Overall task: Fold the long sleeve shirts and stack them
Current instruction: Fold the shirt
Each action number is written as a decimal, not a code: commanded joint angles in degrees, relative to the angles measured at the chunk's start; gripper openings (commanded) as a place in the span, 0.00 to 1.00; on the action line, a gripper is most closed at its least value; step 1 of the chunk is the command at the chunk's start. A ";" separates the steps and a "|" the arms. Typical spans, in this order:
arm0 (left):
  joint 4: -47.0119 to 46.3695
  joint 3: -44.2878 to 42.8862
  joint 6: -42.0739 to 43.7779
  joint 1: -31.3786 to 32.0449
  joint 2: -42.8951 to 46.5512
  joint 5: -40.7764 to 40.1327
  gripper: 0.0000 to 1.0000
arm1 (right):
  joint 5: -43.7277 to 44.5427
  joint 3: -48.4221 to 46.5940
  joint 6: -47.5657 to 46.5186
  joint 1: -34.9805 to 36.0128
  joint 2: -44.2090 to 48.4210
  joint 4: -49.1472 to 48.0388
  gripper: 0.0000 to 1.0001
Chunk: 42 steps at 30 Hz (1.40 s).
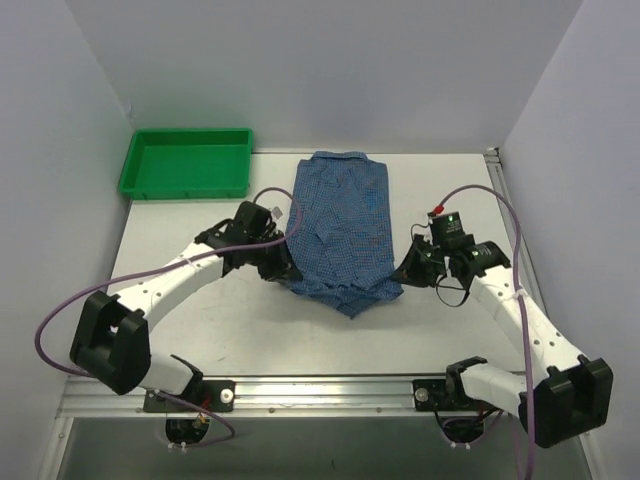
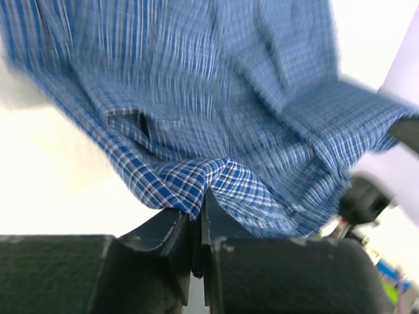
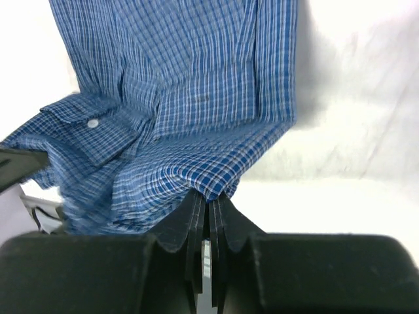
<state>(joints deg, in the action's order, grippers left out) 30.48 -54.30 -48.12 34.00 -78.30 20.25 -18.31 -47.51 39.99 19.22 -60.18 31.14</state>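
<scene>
A blue fine-checked long sleeve shirt (image 1: 340,225) lies lengthwise in the middle of the table, its sleeves folded in and its near end lifted. My left gripper (image 1: 283,268) is shut on the shirt's near left edge; in the left wrist view the cloth (image 2: 216,131) is pinched between the jaws of that gripper (image 2: 200,206). My right gripper (image 1: 404,268) is shut on the near right edge; the right wrist view shows the cloth (image 3: 190,124) nipped at that gripper's tips (image 3: 209,197). A cuff with a white button (image 3: 93,123) lies on the left there.
A green plastic tray (image 1: 185,163) stands at the back left of the table. White walls close in the table at the back and on both sides. A metal rail (image 1: 320,385) runs along the near edge between the arm bases.
</scene>
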 commanded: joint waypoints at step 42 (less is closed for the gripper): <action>-16.07 -33.68 3.72 -17.48 -25.78 -1.52 0.97 | 1.42 -38.30 -15.63 -10.26 -36.16 -5.56 0.57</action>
<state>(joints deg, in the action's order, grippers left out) 17.12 -87.50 -47.94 16.93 -114.06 21.93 -21.30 -88.95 27.77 7.68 -105.27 24.62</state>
